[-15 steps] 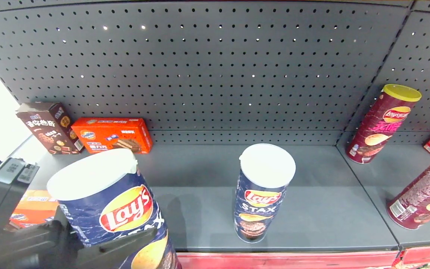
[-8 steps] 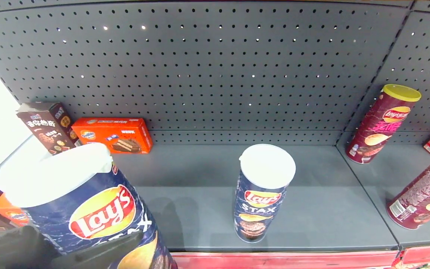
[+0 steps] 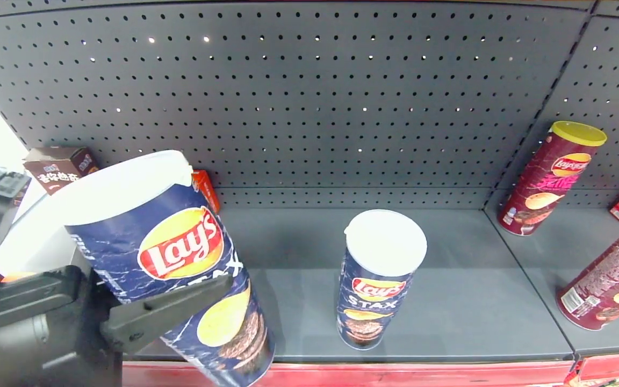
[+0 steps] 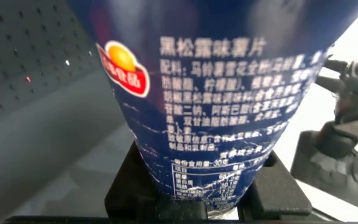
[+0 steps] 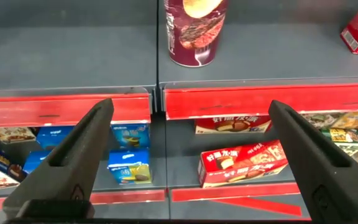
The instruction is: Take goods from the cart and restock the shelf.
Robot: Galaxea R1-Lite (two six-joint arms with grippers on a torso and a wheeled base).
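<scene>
So the right gripper (image 5: 191,109) hangs wide open, empty. The left gripper (image 3: 143,306) is clamped on the tilted blue chips can (image 3: 175,252) near the front edge of the grey shelf (image 3: 465,306). I'd straighten it up first, then set it down left of the standing blue can (image 3: 379,279), clear of the orange box (image 3: 206,188) behind.

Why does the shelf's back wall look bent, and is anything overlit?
Head view: the pegboard bows along its top and the maroon can leans outward, a wide-lens effect; light glints through some holes, and the far left edge is washed out white. Left wrist view: white glare beside the held can. Right wrist view: even light, no glare.
</scene>
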